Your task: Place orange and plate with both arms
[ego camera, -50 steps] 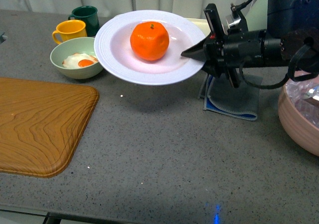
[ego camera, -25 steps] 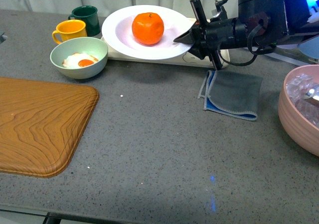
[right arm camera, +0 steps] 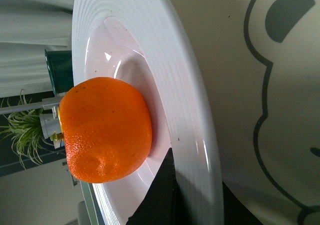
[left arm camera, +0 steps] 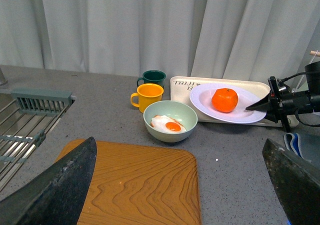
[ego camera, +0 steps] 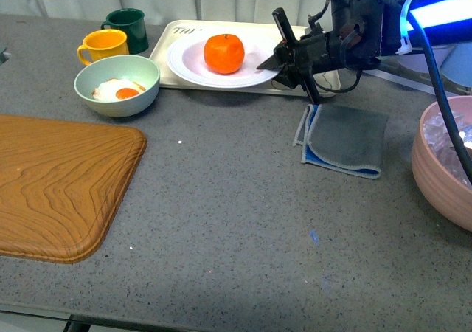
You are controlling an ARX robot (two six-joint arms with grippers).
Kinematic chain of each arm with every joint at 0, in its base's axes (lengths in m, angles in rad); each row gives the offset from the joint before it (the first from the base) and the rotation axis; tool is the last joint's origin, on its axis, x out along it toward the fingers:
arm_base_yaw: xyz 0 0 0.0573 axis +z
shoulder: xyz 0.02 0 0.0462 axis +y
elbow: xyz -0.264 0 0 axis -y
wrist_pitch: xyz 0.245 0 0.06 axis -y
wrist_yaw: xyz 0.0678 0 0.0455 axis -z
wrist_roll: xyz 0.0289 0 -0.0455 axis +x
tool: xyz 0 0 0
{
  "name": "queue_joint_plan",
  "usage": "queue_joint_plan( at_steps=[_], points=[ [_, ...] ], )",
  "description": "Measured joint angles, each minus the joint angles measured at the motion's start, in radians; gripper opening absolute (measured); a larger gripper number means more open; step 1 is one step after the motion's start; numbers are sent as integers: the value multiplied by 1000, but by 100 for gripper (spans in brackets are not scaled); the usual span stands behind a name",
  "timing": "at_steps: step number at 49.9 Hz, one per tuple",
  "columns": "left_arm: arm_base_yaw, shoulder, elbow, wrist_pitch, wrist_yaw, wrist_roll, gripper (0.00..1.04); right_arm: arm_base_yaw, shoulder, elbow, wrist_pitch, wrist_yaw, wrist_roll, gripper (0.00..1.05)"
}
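The orange (ego camera: 223, 53) sits in the pale plate (ego camera: 193, 61), which rests on or just above the cream bear tray (ego camera: 166, 44) at the back of the table. My right gripper (ego camera: 274, 60) is shut on the plate's right rim. In the right wrist view the orange (right arm camera: 105, 130) fills the plate's well (right arm camera: 175, 100) and a black finger (right arm camera: 160, 195) lies on the rim, with the tray's bear drawing (right arm camera: 270, 110) behind. The left wrist view shows the orange (left arm camera: 224, 99), the plate (left arm camera: 205, 99) and the right gripper (left arm camera: 256, 105) far off. My left gripper (left arm camera: 182, 185) is open and empty, over the wooden board (left arm camera: 135, 185).
A mint-green bowl with a fried egg (ego camera: 116, 85), a yellow mug (ego camera: 103, 46) and a dark green mug (ego camera: 127, 23) stand left of the tray. A wooden board (ego camera: 59, 184) lies front left, a grey cloth (ego camera: 345, 139) below the gripper, a pink bowl (ego camera: 442, 162) at right. A dish rack (left arm camera: 30, 120) stands left.
My right gripper has carried the plate with the orange back and down from above the table to the cream tray. The arm has pulled back toward the rear.
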Motion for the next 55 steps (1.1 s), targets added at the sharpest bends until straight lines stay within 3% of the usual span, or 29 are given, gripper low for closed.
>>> queue_joint_plan(
  at_steps=[12, 27, 46, 49, 51, 55],
  points=[
    [0, 0, 0, 0, 0, 0, 98, -7, -7, -15, 6, 20, -37, 50],
    [0, 0, 0, 0, 0, 0, 98, -20, -242, -393, 175, 41, -84, 97],
    [0, 0, 0, 0, 0, 0, 98, -25, -621, -918, 332, 287, -370, 95],
    [0, 0, 0, 0, 0, 0, 98, -16, -666, -1029, 503, 448, -477, 90],
    [0, 0, 0, 0, 0, 0, 98, -11, -699, -1134, 718, 614, -592, 83],
    [0, -1, 0, 0, 0, 0, 98, -12, -756, -1301, 1001, 767, -749, 72]
  ],
)
